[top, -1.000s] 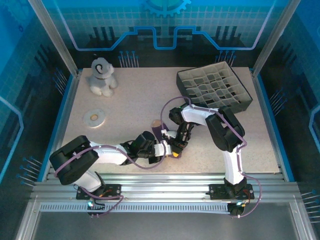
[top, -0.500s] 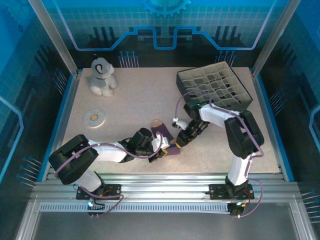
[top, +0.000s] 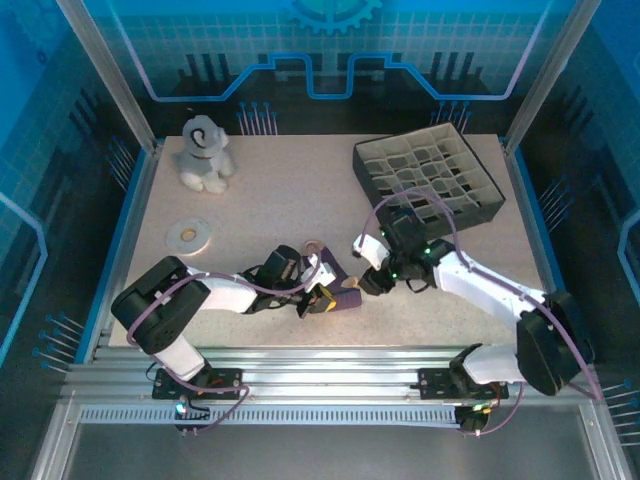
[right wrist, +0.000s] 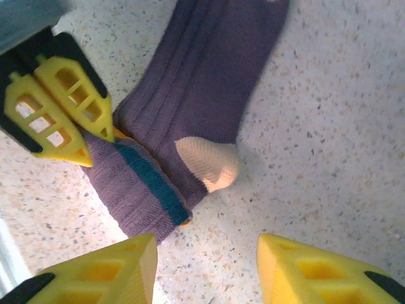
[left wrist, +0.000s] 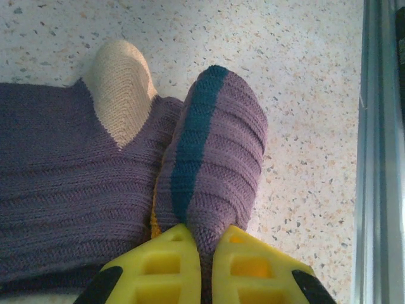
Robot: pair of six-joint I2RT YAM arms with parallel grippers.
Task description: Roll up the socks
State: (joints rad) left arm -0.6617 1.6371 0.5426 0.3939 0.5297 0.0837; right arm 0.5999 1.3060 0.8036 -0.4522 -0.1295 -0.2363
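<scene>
two socks point(left wrist: 76, 190) w/ rolled end pinched tight in left gripper point(left wrist: 206, 231); right gripper point(right wrist: 205, 244) open, empty, just beside.

No writing, number, brand or label is showing legibly in any of the views. The one sign-like mark is a pale blue gear emblem point(top: 335, 12) sitting at the top edge of the back panel point(top: 450, 45), and it is carrying no readable letters or digits.
</scene>
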